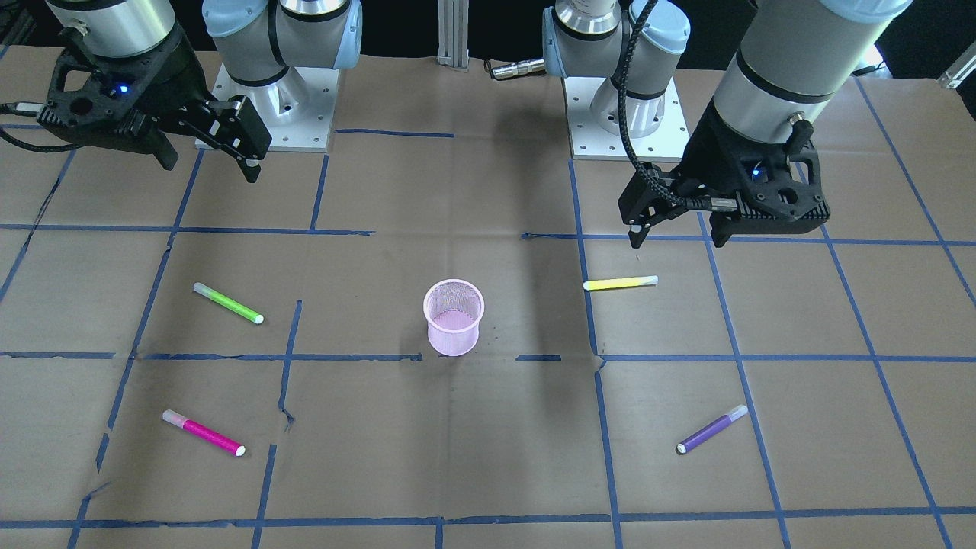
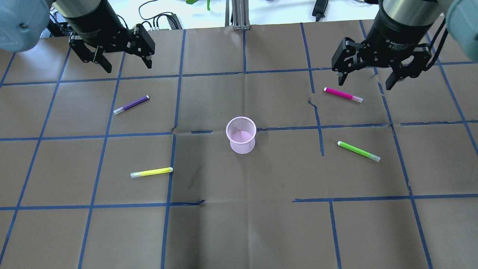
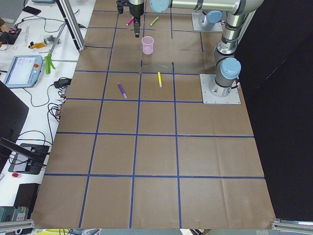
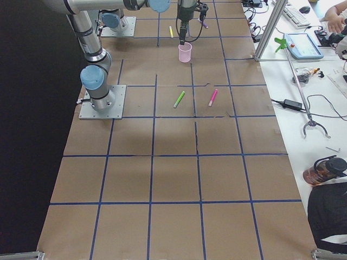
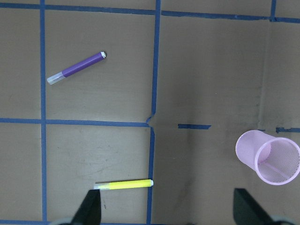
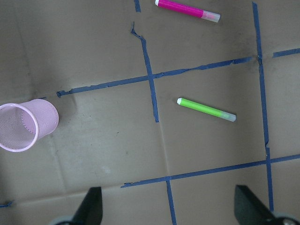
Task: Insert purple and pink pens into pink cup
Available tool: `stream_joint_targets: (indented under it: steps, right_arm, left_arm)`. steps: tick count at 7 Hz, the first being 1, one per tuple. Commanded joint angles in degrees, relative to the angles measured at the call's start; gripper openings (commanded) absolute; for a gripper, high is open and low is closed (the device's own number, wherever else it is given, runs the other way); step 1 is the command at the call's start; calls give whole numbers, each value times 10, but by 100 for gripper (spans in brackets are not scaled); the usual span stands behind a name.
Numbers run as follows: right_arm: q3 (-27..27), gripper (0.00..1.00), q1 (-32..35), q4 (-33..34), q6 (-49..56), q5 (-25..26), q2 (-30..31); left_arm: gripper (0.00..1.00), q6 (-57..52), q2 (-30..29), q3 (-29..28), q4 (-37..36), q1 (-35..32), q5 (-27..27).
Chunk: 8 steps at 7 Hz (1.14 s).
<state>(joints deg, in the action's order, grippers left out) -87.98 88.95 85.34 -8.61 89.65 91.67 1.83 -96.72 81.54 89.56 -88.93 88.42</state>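
The pink mesh cup (image 2: 241, 140) stands upright and empty at the table's middle; it also shows in the front view (image 1: 454, 320). The purple pen (image 2: 131, 105) lies flat on the left, and shows in the left wrist view (image 5: 76, 68). The pink pen (image 2: 343, 95) lies flat on the right, and shows in the right wrist view (image 6: 187, 9). My left gripper (image 2: 127, 61) is open and empty, raised above the table beyond the purple pen. My right gripper (image 2: 366, 80) is open and empty, raised just beyond the pink pen.
A yellow pen (image 2: 151, 172) lies on the left, nearer the robot than the purple one. A green pen (image 2: 358, 151) lies on the right, nearer than the pink one. The brown paper table (image 2: 239, 224) is marked with blue tape lines.
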Motion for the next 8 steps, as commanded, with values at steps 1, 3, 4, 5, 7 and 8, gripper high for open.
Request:
stream_joint_targets:
  steps: [1, 3, 4, 5, 7, 8]
  right_arm:
    - [-1, 100, 0, 0, 0, 0, 0]
    - [-1, 100, 0, -1, 0, 0, 0]
    - [-1, 100, 0, -1, 0, 1, -1]
    - [-1, 100, 0, -1, 0, 0, -1]
    - [-3, 100, 0, -2, -5, 0, 3]
    - [-3, 100, 0, -1, -5, -2, 8]
  left_arm:
    - [99, -7, 7, 0, 2, 0, 0]
    - [99, -31, -7, -12, 7, 9, 1]
    - [99, -57, -13, -6, 10, 7, 2]
    - [99, -78, -21, -13, 17, 9, 3]
    - [99, -90, -37, -22, 17, 4, 4]
    - [99, -110, -43, -10, 18, 4, 3]
